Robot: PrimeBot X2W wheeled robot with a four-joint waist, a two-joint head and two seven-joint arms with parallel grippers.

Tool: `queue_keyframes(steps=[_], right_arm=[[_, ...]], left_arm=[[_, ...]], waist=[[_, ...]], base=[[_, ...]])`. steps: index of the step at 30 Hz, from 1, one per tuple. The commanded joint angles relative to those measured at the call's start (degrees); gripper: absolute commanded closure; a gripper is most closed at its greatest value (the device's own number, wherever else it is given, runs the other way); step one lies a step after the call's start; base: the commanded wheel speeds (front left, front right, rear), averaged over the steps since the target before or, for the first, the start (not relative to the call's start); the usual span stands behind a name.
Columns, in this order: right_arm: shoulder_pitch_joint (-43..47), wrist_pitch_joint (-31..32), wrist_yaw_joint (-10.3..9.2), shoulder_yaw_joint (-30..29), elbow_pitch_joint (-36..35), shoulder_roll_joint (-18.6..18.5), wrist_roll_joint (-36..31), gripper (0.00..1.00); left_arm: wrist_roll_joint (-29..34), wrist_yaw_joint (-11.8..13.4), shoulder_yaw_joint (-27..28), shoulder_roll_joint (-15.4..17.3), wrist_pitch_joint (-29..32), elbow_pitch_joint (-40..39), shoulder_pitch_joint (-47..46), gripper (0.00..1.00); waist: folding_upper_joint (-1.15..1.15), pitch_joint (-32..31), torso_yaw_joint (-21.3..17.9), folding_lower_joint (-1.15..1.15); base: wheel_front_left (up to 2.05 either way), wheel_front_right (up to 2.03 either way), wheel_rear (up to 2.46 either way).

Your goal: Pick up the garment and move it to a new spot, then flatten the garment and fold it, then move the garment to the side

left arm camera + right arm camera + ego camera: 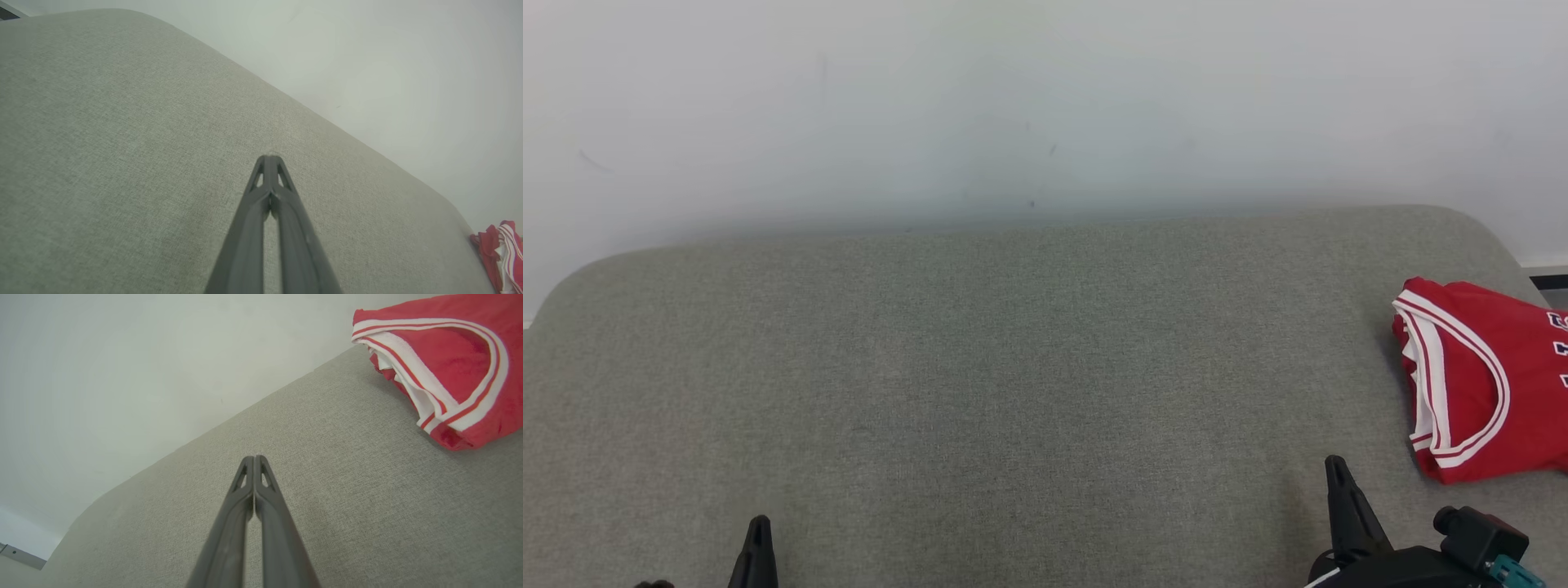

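Garment (pixel 1486 384) lies folded at the far right of the grey fabric surface (pixel 1013 367). It's red with white-and-red striped trim, and its edge runs off the head view's right side. Right gripper (pixel 1335 469) is the closer one, near the bundle's front corner but clear of it. Its wrist view shows the two fingers pressed together with nothing between them. Left gripper (pixel 760 531) is well apart at the lower left, fingers also closed tight and empty over bare fabric. Pale wall (pixel 1013 98) runs behind.
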Motion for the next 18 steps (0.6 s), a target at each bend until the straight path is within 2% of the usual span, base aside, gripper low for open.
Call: queue_keyframes(steps=[1, 18], right_arm=[[-1.6, 0.3, -0.04, -0.4, -1.1, 0.0, 2.1, 1.0], [-2.2, 3.9, -0.06, -2.3, -2.1, 0.0, 16.0, 1.0]], left_arm=[[-2.2, -0.2, 0.3, 0.2, 0.3, -1.0, -1.8, 1.0], [-16.2, -1.2, 0.7, 0.3, 4.0, -0.9, -3.5, 1.0]], waist=[[0.0, 0.0, 0.0, -0.01], [0.0, 0.4, 0.1, -0.01]], base=[[0.0, 0.0, 0.0], [0.0, 0.0, 0.0]])
